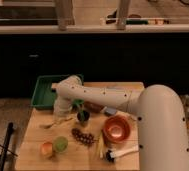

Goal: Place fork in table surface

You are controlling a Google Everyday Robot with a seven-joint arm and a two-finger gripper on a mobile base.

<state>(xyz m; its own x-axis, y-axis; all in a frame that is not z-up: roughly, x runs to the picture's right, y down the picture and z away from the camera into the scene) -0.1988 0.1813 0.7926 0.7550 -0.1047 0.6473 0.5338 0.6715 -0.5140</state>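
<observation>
The fork [56,122] is a thin pale sliver at the left of the table surface [35,132], lying low over the light wooden planks, just in front of the green tray. My gripper [61,113] hangs from the white arm, which reaches in from the right. It is at the fork's middle. I cannot tell whether the fork rests on the wood or is still held.
A green tray [44,93] stands at the back left. A dark grape bunch [83,136], a small dark pot [82,116], an orange bowl [116,128], a white-handled tool [122,151] and a green [61,144] and an orange [47,149] round item lie on the table.
</observation>
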